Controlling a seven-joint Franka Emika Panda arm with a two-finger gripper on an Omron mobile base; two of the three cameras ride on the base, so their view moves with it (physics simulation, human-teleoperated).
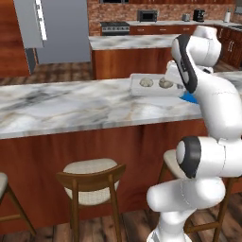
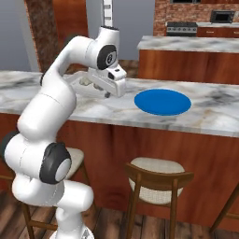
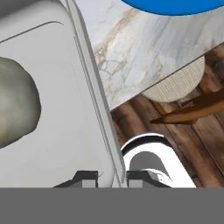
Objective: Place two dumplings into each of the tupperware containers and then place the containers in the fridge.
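Here the gripper (image 3: 111, 178) is pinched shut on the side wall of a tupperware container (image 1: 152, 92), one dark tip on each face of the thin rim. That container is held up above the marble counter (image 1: 71, 106), with two dumplings (image 1: 147, 82) side by side in it. In the hand view one dumpling (image 3: 15, 105) bulges large just inside the gripped wall.

A blue plate (image 2: 162, 101) lies flat on the counter just beside the container, on the side past the gripped wall; in the left base view the arm's white forearm covers nearly all of it. Stools (image 1: 93, 182) stand under the counter's overhang, below the container, and one woven seat (image 3: 177, 83) shows in the hand view beyond the counter edge.

On the container's other side the counter runs long and bare. Behind the container a second island (image 1: 127, 54) stands across an open strip of wooden floor, and the fridge (image 1: 59, 29) rises to the left of it, its door swung open.

The right base view has the wrist masking the container partly, while showing the plate whole.
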